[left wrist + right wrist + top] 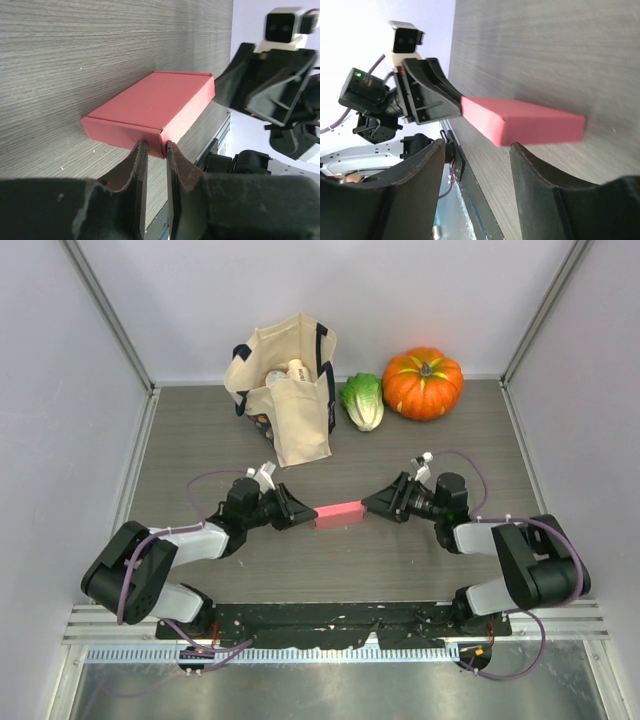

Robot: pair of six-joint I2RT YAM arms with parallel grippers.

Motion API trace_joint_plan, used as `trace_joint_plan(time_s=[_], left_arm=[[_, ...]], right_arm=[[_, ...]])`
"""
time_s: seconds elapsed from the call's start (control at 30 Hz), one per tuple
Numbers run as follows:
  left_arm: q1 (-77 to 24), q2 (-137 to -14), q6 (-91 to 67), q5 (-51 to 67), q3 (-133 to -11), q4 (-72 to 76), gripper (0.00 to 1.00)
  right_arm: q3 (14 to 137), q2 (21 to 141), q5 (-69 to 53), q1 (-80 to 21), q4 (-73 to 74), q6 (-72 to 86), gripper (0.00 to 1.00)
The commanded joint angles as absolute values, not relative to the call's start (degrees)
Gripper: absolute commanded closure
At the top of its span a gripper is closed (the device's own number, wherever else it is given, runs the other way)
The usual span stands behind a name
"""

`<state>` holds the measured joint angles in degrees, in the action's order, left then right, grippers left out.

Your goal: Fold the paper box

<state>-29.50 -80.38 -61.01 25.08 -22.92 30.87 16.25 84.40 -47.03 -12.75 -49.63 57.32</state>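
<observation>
You had the paper box (338,513) held up in the air over the middle of the worktop (190,430), closer to its near edge than to the far edge, already closed into a slim pink slab, its long axis running between the two arms; the left gripper (155,150) met its left end with the jaws drawn almost together, and they appeared to pinch the end wall at the corner seam; the right gripper (477,145) stood at the other end with its jaws well apart, straddling that end without clearly touching it. I judged the card thin and very light, so it would crease or dent under a hard squeeze; the stiffest places to hold looked to be the folded edges and corners, not the broad top face. You would do best to brace one end while the other tucks any loose flap. The tote bag (285,390), the lettuce (362,401) and the pumpkin (423,383) sat close together along the far edge.
</observation>
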Motion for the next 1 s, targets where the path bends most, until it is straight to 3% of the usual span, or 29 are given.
trace_joint_plan(time_s=[0.0,0.17,0.33,0.5,0.6,0.73,0.8,0.9,0.93,0.97], left_arm=[[-29.09,-82.27,-56.43,20.3,-21.44,17.76,0.82],[-29.09,-82.79,-55.9,19.51,-21.8,17.31,0.83],[-29.09,-84.11,-55.29,18.46,-20.83,17.76,0.86],[-29.18,-84.03,-54.67,17.49,-19.87,17.49,0.89],[-29.18,-82.45,-53.71,16.53,-20.39,15.74,0.9],[-29.27,-76.04,-49.05,12.5,-23.28,4.27,0.89],[-29.27,-71.22,-45.99,9.86,-25.65,-1.29,0.85],[-29.35,-60.85,-43.95,6.69,-29.07,-11.05,0.66],[-29.27,-55.34,-43.42,5.98,-29.96,-15.6,0.53],[-29.27,-52.59,-43.24,5.19,-30.84,-17.73,0.5]], right_arm=[[22.75,77.87,-45.88,-12.57,-38.43,49.77,0.39],[23.21,84.96,-45.09,-12.57,-41.46,48.78,0.42],[16.63,95.44,-45.53,-12.57,-59.89,55.0,0.6],[13.62,97.75,-44.56,-12.57,-66.71,58.1,0.64],[14.85,91.88,-42.99,-12.57,-59.18,55.21,0.63],[22.56,79.42,-35.27,-12.57,-24.29,41.86,0.52],[25.47,74.55,-27.04,-12.66,-13.76,35.55,0.46],[31.28,67.08,-17.7,-13.18,4.61,31.57,0.38],[33.29,64.62,-13.58,-13.27,10.66,31.29,0.36],[33.92,62.86,-11.97,-13.45,13.07,31.2,0.36]])
